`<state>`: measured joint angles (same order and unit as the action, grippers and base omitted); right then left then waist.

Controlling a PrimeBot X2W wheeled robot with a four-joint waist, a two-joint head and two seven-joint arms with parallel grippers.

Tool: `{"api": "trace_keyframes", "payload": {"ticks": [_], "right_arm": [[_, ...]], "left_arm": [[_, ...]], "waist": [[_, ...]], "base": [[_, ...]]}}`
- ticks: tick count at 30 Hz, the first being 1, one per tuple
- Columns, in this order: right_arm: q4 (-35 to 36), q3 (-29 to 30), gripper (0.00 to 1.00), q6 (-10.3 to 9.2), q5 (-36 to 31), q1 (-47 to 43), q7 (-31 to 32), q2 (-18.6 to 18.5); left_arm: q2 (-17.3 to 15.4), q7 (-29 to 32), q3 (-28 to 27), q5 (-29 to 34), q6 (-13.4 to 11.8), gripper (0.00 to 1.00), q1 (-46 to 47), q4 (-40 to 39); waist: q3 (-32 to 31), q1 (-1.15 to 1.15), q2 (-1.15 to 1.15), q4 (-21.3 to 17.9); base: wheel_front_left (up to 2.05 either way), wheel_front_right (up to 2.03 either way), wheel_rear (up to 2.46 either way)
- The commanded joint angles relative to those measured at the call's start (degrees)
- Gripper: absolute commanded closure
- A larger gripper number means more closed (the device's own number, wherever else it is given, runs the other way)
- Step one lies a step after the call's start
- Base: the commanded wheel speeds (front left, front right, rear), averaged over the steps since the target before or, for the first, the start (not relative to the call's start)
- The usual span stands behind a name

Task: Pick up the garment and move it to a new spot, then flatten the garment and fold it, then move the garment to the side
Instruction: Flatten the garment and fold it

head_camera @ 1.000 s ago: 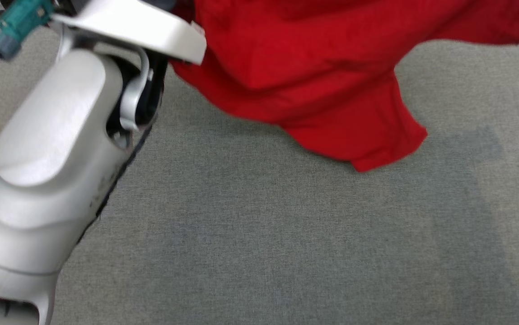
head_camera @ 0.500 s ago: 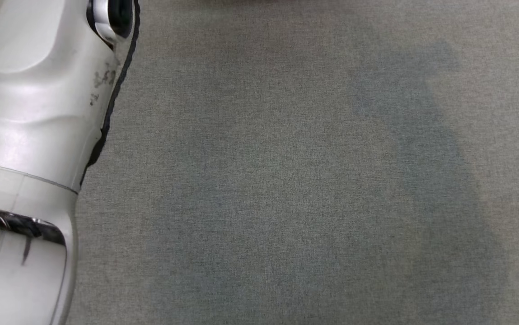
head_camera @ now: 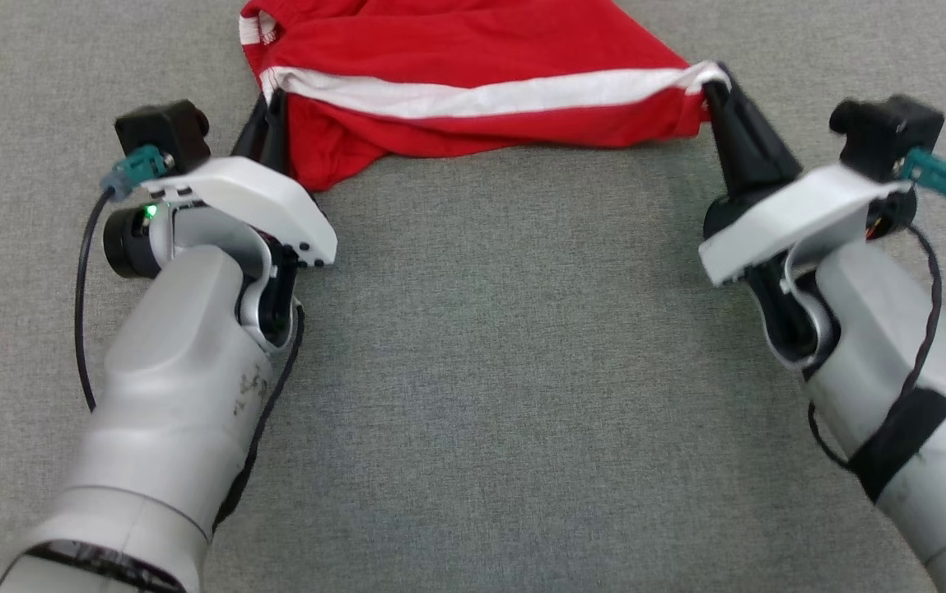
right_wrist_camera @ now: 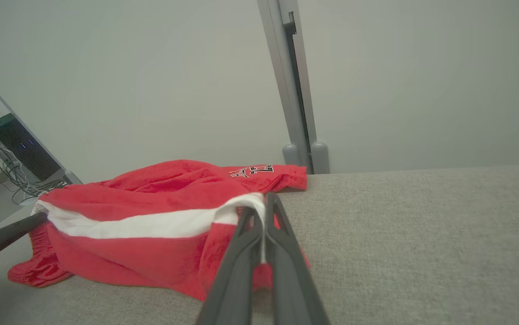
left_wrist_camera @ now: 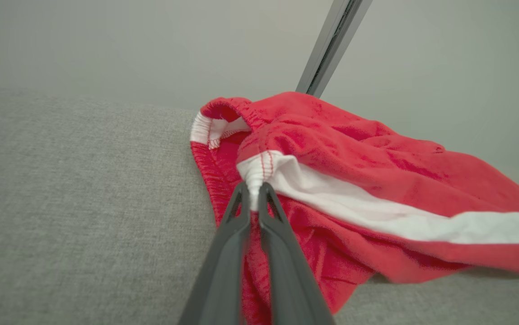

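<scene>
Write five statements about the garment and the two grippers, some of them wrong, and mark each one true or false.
1. The left gripper is shut on one end of the white stripe of the garment. True.
2. The right gripper hangs open above the garment. False: it is shut on the other end of the white stripe.
3. The garment is blue with a yellow stripe. False: it is red with a white stripe.
4. The white stripe runs across between the two grippers. True.
5. The garment rests on a wooden table. False: it rests on a grey fabric surface.
</scene>
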<state>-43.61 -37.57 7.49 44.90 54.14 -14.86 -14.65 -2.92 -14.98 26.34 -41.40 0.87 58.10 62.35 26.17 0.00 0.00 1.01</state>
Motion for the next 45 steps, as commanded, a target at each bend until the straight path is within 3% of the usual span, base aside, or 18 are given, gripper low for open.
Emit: {"api": "trace_keyframes", "payload": {"ticks": [1,9,13,22,28,36,45], "right_arm": [[2.71,0.99,1.0,0.0,-0.77,-4.77,-0.41,-0.37],[17.55,7.34,1.0,0.0,-7.83,-25.15,-0.38,-2.72],[24.77,11.43,1.0,0.0,-11.31,-35.92,-0.38,-3.28],[33.74,16.12,1.0,-0.01,-17.06,-53.34,-0.37,-2.51],[38.01,18.84,1.0,-0.01,-19.21,-63.16,0.78,-2.0],[41.16,21.44,1.0,-0.01,-20.64,-67.08,3.92,-0.88],[40.79,22.99,1.0,-0.01,-20.5,-55.16,4.56,-5.19]], "left_arm": [[-0.04,-0.26,-1.16,1.22,-0.28,1.0,-3.15,-2.65],[-0.1,-0.19,-8.63,9.26,-1.29,1.0,-22.93,-19.18],[-0.12,-0.19,-9.98,11.76,-0.63,1.0,-33.67,-26.14],[-1.48,0.22,-10.64,13.78,-3.65,1.0,-50.41,-38.26],[-3.88,4.98,-10.14,13.92,-6.74,1.0,-60.34,-49.87],[-5.19,10.1,-9.72,13.57,-9.52,1.0,-64.62,-59.8],[-4.27,12.96,-8.15,14.37,-9.12,1.0,-55.37,-59.94]], "waist": [[-0.81,0.0,0.0,-0.47],[-6.08,0.0,0.0,-0.35],[-9.54,0.0,0.0,-0.03],[-15.27,0.0,0.0,0.35],[-18.29,0.0,0.0,0.77],[-19.46,0.0,0.0,1.11],[-12.68,0.0,0.0,2.78]], "base": [[0.0,0.0,0.0],[0.0,0.0,0.0],[0.0,0.0,0.0],[0.0,0.0,0.0],[0.0,0.0,0.0],[0.0,0.0,0.0],[0.0,0.0,0.0]]}}
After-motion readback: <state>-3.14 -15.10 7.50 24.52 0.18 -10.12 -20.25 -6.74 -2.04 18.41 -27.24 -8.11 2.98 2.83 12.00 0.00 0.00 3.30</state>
